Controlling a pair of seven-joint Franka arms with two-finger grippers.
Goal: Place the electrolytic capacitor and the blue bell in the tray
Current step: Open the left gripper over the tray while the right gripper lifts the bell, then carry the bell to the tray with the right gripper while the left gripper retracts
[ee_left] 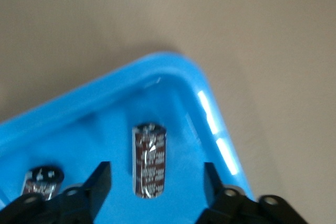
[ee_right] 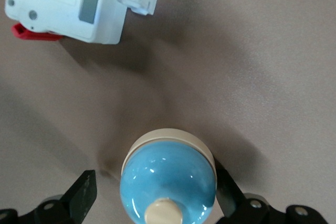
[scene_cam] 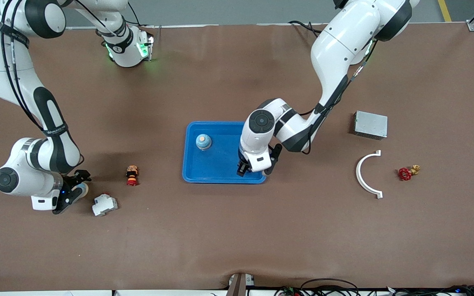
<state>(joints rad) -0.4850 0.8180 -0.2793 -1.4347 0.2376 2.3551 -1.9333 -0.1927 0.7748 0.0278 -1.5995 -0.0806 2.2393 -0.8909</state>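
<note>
While an electrolytic capacitor (ee_left: 149, 160) lies in the blue tray (scene_cam: 216, 172) near its corner, the left gripper (scene_cam: 253, 170) hangs over it, fingers spread wide, arm bent down from its base. A second capacitor (ee_left: 42, 179) lies beside it, and a blue bell (scene_cam: 203, 142) sits elsewhere in the tray. At the right arm's end, the right gripper (scene_cam: 72, 193) is low at the table, fingers open around another blue bell (ee_right: 168, 184), near a white circuit breaker (scene_cam: 104, 204).
</note>
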